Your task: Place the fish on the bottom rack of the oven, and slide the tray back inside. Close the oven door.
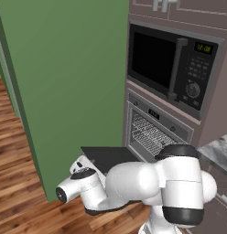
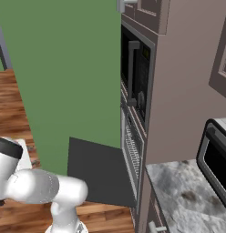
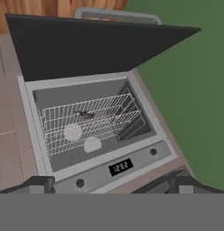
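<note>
Hovering before the oven [image 3: 93, 131], the released tool [image 3: 109, 185] faces its open oven door [image 3: 86, 49], arm folded low.

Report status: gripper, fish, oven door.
Gripper open, holding nothing. Fish on rack inside oven. Oven door down, wide open. Nothing blocking door.

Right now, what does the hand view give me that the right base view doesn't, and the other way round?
Hand view: the inside of the oven, with a small dark thing, likely the fish, lying on a wire rack, plus the control strip's display. Right base view: the microwave above, the marble counter and the toaster oven to the right. Both: the oven door, folded down open.
</note>
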